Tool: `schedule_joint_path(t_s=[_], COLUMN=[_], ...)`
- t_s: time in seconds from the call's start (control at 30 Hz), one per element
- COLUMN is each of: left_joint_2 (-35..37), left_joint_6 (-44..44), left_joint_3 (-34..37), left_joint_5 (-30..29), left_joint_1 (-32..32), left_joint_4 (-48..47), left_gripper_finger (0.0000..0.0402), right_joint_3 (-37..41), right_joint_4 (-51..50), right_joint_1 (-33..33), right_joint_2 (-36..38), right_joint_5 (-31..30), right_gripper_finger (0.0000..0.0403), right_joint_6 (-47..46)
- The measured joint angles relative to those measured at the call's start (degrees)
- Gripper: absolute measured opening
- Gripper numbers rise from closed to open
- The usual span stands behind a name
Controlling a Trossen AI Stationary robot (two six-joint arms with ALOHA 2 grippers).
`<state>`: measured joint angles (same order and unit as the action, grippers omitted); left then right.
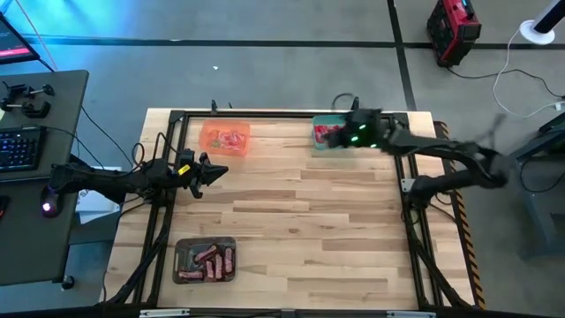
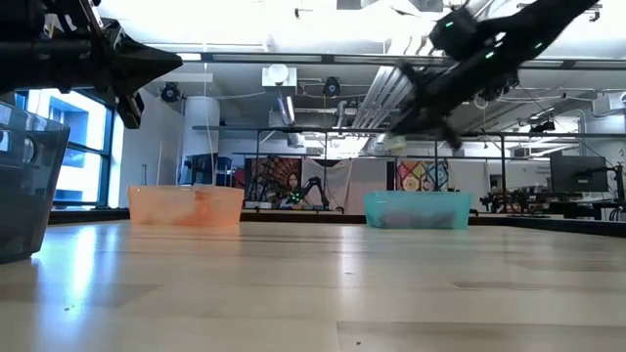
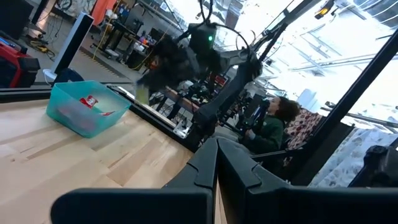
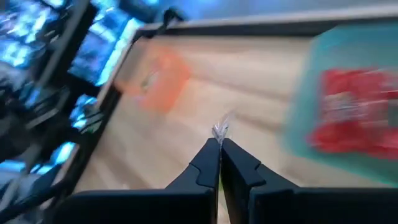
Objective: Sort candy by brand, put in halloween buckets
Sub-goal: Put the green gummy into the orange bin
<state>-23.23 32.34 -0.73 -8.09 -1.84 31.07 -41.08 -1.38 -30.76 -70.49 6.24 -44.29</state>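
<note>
- Candy is nearly all binned already: red wrapped sweets [image 1: 328, 134] lie in the green plastic tub [image 1: 318, 123] at the table's far edge, paler pieces in the translucent orange tub [image 1: 224, 138] near it, and dark bars in the dark grey tub [image 1: 205, 260] at the near edge.
- Your right gripper [image 4: 219, 144] hangs over the wooden table [image 1: 300, 221] just beside the green tub, its fingers pressed together on a scrap of clear, crinkled wrapper [image 4: 221, 129]; whether a whole sweet hangs from it you cannot tell, because the arm blurs with motion.
- Your left gripper [image 1: 214, 172] waits above the table's left side, fingers closed on nothing.
- Judge the brand before you commit, since the piece is too small to read.
- Slow the arm, centre the fingertips well inside the chosen tub's rim, and lower before letting go, so a light wrapper cannot flutter out or cling to a finger.
- Keep clear of the tub's wall: it looks light enough to slide.
</note>
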Motion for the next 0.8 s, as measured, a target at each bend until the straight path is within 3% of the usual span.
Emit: schedule_joint_path(t_s=[0.2, 0.37, 0.8], left_joint_2=[0.0, 0.0, 0.0], left_joint_6=[0.0, 0.0, 0.0], left_joint_3=[0.0, 0.0, 0.0], left_joint_5=[0.0, 0.0, 0.0], left_joint_1=[0.0, 0.0, 0.0], left_joint_4=[0.0, 0.0, 0.0], left_gripper_finger=[0.0001, 0.0001, 0.0001], right_joint_3=[-4.0, -13.9, -52.5], right_joint_4=[18.6, 32.2, 26.3], right_joint_1=[9.7, 12.4, 11.2], right_joint_2=[-19.5, -33.2, -59.9], right_joint_5=[0.8, 4.9, 7.2], right_gripper_finger=[0.0000, 0.0000, 0.0000], right_joint_6=[-2.0, -3.1, 0.0])
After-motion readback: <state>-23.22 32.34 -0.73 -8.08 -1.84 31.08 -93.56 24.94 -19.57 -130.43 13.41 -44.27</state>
